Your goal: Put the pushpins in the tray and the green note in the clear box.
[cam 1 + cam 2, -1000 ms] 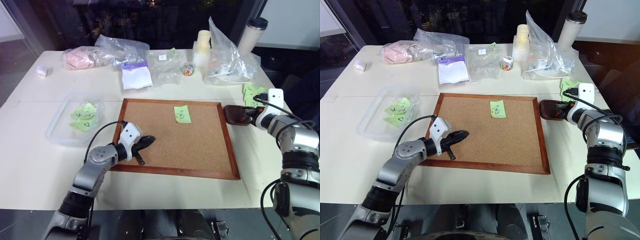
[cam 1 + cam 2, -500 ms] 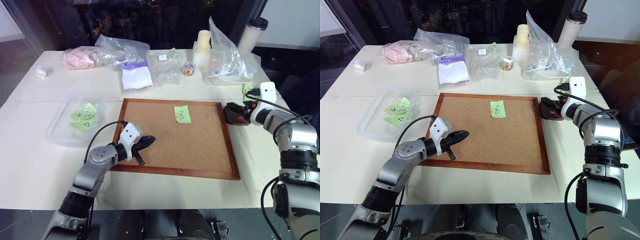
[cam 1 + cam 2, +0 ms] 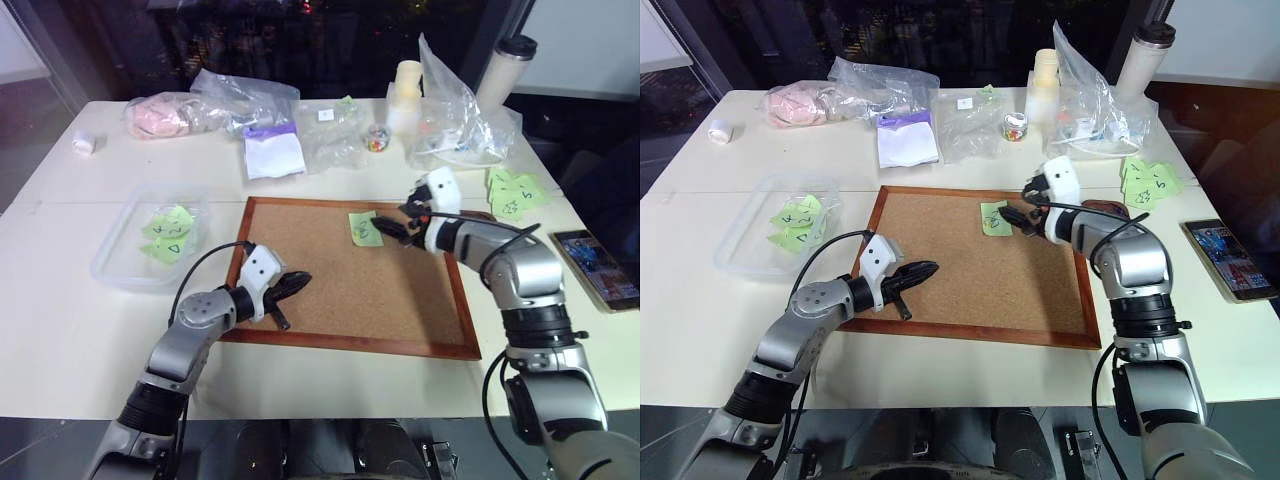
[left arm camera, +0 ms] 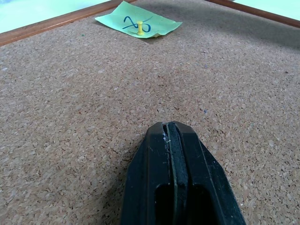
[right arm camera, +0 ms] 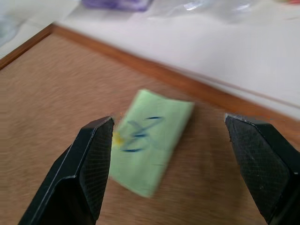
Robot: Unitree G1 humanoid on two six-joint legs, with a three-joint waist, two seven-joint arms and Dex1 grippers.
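Observation:
The green note (image 3: 364, 228) with a blue scribble lies on the cork board (image 3: 350, 295) near its far edge, held down by a yellow pushpin (image 4: 139, 29). My right gripper (image 3: 388, 228) hovers just right of the note, open, and in the right wrist view its fingers (image 5: 93, 154) straddle it with nothing held. My left gripper (image 3: 290, 285) rests shut and empty on the board's near left part. The tray (image 3: 1108, 207) peeks out behind my right arm, off the board's right edge. The clear box (image 3: 112, 250) sits left of the board with green notes inside.
Clear plastic bags (image 3: 245, 95), a small jar of coloured bits (image 3: 376, 138), a white bottle (image 3: 405, 95) and a tumbler (image 3: 505, 65) line the far side. More green notes (image 3: 515, 190) and a phone (image 3: 600, 268) lie at the right.
My right gripper has left the tray, opened, and swung left across the board's edge to the green note. The left arm has not moved.

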